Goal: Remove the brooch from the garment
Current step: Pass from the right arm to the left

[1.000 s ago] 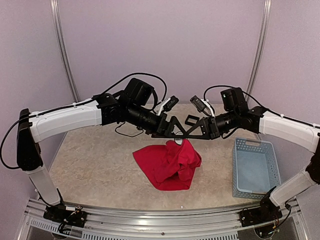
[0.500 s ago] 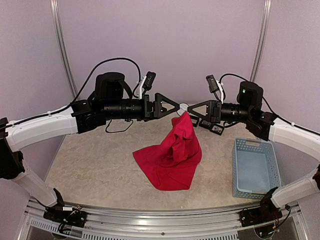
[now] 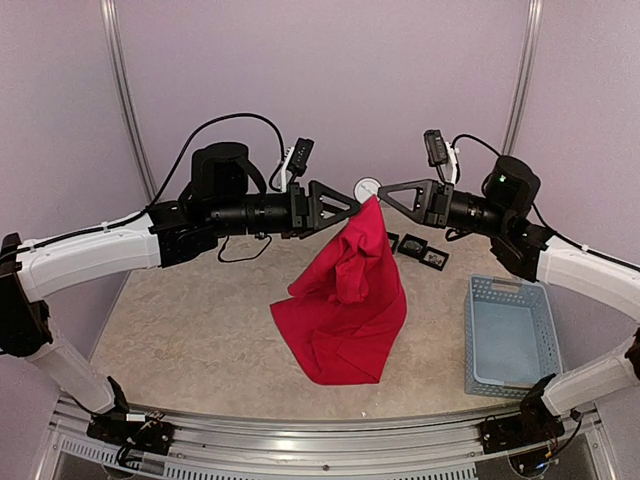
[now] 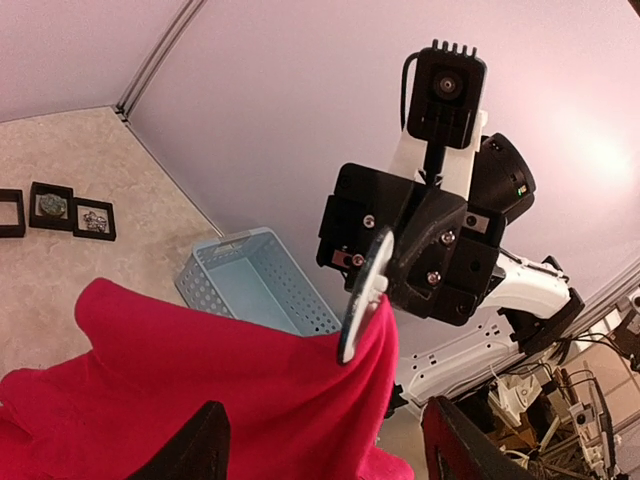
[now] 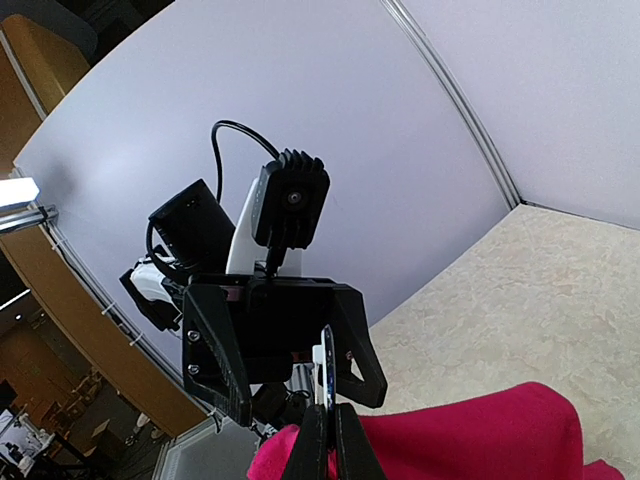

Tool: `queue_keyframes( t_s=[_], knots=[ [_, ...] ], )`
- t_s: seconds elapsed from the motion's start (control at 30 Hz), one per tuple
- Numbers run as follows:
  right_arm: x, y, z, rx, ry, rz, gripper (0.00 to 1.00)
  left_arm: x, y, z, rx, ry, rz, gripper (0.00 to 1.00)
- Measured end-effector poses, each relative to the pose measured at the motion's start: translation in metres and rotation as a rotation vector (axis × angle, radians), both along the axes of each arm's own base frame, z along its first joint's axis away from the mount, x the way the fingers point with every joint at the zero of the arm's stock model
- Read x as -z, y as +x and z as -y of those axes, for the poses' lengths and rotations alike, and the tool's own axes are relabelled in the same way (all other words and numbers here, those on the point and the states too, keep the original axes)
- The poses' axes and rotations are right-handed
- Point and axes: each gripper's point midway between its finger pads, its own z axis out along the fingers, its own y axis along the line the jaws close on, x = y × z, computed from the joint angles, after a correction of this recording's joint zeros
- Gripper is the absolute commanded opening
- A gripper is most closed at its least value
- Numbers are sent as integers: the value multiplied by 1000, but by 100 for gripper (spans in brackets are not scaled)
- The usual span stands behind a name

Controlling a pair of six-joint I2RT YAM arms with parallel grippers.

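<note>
The red garment (image 3: 345,300) hangs in a peak from the brooch (image 3: 368,189), a round white disc; its lower part lies on the table. My right gripper (image 3: 383,194) is shut on the brooch's edge, which shows edge-on in the right wrist view (image 5: 325,372) and in the left wrist view (image 4: 364,296). My left gripper (image 3: 350,207) faces it from the left with its jaws wide apart. In the left wrist view the garment (image 4: 200,390) lies between the left fingers (image 4: 200,445) without being clamped.
A pale blue basket (image 3: 480,345) stands at the right of the table, also in the left wrist view (image 4: 215,285). Small black framed boxes (image 3: 422,248) lie on the table behind the garment.
Both grippers have risen further above the table. The garment, a low heap before, has been pulled up into a hanging peak, and the brooch now shows clear above it.
</note>
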Motion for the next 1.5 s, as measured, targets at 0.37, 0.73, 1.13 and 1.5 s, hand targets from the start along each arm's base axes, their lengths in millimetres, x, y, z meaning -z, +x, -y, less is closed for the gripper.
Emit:
queue_keyframes(
  t_s=[0.37, 0.73, 1.13, 1.5],
  knots=[
    [-1, -6, -6, -73, 25, -27, 0, -1, 2, 3, 21, -8, -13, 35],
    [0, -7, -7, -90, 28, -36, 0, -10, -1, 7, 53, -32, 3, 13],
    [6, -5, -8, -86, 8, -34, 7, -6, -1, 9, 65, -23, -6, 0],
    [18, -11, -9, -117, -37, -48, 34, 18, -6, 4, 100, 57, -77, 0]
  ],
)
